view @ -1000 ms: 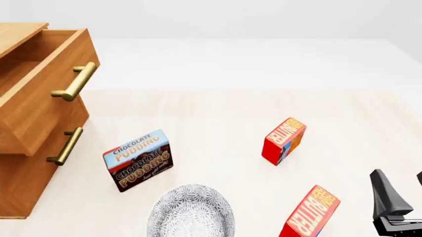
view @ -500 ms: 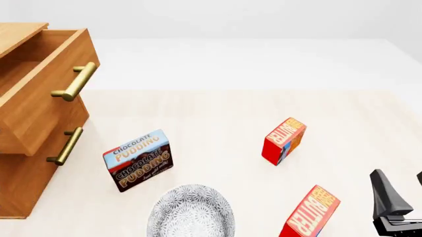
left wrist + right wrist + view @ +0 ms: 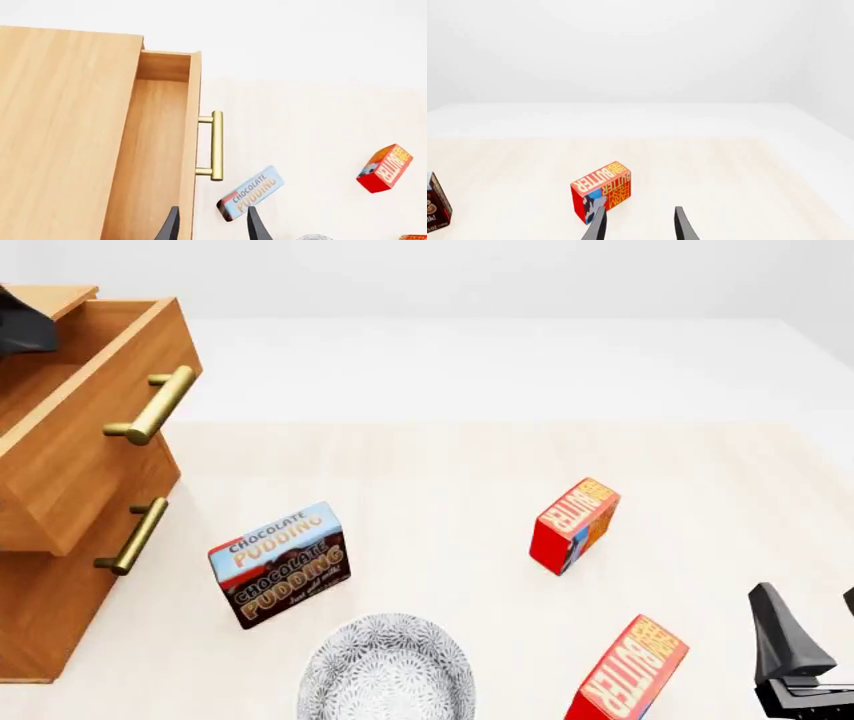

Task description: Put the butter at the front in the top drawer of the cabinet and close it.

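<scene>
The butter at the front stands tilted at the near edge, just left of my right gripper, which is open and empty. Its corner also shows in the left wrist view. A second butter carton stands farther back. The top drawer of the cabinet is pulled out, and its inside is bare. My left gripper hovers open above the drawer's front edge, near the brass handle. Only a dark part of the left arm shows over the cabinet.
A Chocolate Pudding box stands between the cabinet and the butters. A patterned grey bowl sits at the near edge. The lower drawer's handle juts out. The right wrist view shows one butter carton ahead.
A dark part of the left arm has come into the front view at the top left, above the cabinet. The boxes, the bowl and the right gripper have not moved.
</scene>
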Tool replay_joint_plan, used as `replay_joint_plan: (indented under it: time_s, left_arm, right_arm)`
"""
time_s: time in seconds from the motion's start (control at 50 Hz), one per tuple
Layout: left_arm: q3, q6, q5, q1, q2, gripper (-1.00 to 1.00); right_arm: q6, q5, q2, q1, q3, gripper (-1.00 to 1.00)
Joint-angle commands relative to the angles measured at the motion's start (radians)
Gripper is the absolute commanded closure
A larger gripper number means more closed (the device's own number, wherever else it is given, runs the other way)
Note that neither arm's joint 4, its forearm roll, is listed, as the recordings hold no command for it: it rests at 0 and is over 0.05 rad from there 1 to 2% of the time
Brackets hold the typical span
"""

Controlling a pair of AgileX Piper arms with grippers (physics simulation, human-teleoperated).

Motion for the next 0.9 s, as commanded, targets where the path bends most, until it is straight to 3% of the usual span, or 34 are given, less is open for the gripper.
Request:
replay_joint_plan:
  time_s: [0.02, 0.9]
  left_arm:
    - [0.022, -0.012, -0.022, 0.023, 0.030, -1.00]
    - [0.152, -0.026, -0.080, 0.086, 0.052, -1.00]
  right_arm:
    - [0.000, -0.001, 0.000, 0.000, 0.001, -1.00]
    - [0.000, -0.001, 0.000, 0.000, 0.001, -1.00]
